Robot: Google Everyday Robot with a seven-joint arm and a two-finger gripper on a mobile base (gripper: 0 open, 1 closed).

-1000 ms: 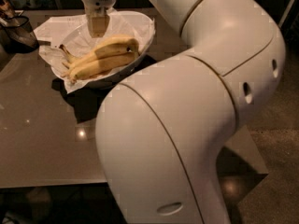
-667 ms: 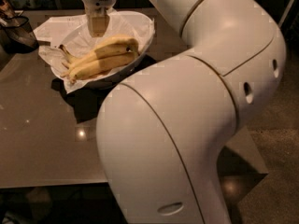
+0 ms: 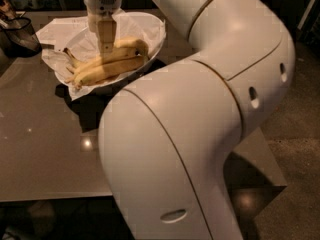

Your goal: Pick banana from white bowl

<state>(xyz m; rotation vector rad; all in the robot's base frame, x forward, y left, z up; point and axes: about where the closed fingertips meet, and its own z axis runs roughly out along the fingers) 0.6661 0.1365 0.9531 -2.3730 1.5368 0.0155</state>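
A bunch of yellow bananas (image 3: 112, 65) lies in the white bowl (image 3: 156, 38), which is lined with crumpled white paper (image 3: 60, 31) and stands at the back of the table. My gripper (image 3: 106, 48) hangs straight down over the bowl. Its tip is at the top of the bananas, near the middle of the bunch, and seems to touch them. The bananas' stem ends point left toward the bowl's rim.
A dark mesh container (image 3: 20, 34) stands at the far left edge of the table. The glossy beige table (image 3: 45, 149) stretches toward me. My large white arm (image 3: 210, 114) fills the right and the foreground and hides the table's right part.
My gripper has opened wide. The bananas and the bowl have not moved.
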